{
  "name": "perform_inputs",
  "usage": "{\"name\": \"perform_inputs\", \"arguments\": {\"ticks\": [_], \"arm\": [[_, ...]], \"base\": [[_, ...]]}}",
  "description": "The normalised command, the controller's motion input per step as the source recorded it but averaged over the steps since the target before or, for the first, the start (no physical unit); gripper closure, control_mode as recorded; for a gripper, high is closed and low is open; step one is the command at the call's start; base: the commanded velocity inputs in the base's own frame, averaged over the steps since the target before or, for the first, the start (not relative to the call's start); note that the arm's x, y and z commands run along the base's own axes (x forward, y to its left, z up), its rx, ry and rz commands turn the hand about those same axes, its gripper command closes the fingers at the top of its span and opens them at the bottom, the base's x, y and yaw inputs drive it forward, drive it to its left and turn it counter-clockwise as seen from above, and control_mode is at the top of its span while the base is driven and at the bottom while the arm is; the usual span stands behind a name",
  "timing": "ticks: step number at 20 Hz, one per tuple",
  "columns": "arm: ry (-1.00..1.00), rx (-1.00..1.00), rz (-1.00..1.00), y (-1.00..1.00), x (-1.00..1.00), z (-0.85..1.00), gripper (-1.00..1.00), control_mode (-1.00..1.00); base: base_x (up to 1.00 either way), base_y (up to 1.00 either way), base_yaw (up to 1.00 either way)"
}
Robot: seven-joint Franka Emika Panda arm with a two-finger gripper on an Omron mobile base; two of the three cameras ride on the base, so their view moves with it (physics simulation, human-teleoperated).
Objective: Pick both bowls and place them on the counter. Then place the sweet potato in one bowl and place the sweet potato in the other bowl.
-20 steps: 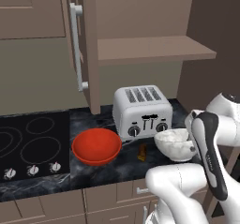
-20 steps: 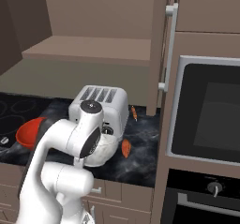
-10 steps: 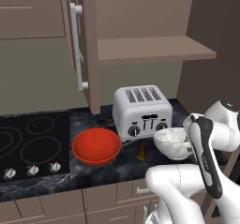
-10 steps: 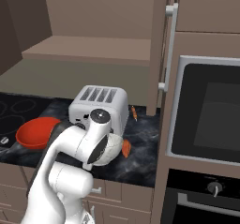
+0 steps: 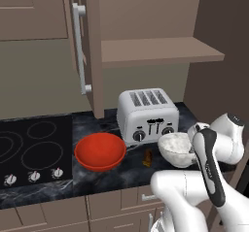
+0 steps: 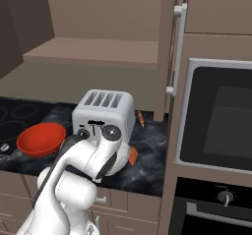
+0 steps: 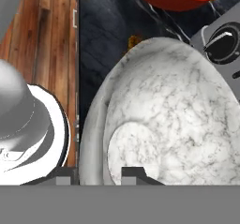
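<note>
Gripping the rim of the marbled bowl (image 7: 178, 110), the gripper (image 7: 100, 174) had its two dark fingertips (image 7: 133, 174) closed on either side of the bowl's near wall, one outside and one inside, as the hand view showed. From the left base view the marbled bowl (image 5: 176, 148) sat at the front of the counter (image 5: 112, 177), just in front of the silver toaster (image 5: 147, 114) and to the right of the red bowl (image 5: 100, 151); whether its foot touched the worktop could not be told. The red bowl stood upright on the counter beside the black cooktop (image 5: 34, 151), near the toaster's left front corner. A small orange-brown sweet potato (image 5: 148, 157) lay on the counter between the two bowls, apart from both. In the right base view the red bowl (image 6: 41, 138) showed left of the toaster (image 6: 104, 113), another small orange piece (image 6: 141, 118) lay on the worktop to the right of the toaster near the tall cabinet, and an orange sliver (image 6: 133, 155) peeked out beside the arm.
</note>
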Motion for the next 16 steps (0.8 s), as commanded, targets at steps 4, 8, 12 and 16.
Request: {"name": "perform_inputs", "arguments": {"ticks": [4,8,12,16], "arm": [[-0.12,0.01,0.00,0.15,0.15,-0.48,1.00,-1.00],[-0.15,0.00,-0.01,0.20,0.16,-0.42,1.00,-1.00],[-0.16,0.00,-0.02,0.26,0.22,-0.40,1.00,-1.00],[-0.16,0.00,-0.02,0.30,0.26,-0.40,1.00,-1.00]], "base": [[0.00,0.00,0.00],[0.00,0.00,0.00],[0.00,0.00,0.00],[0.00,0.00,0.00]]}}
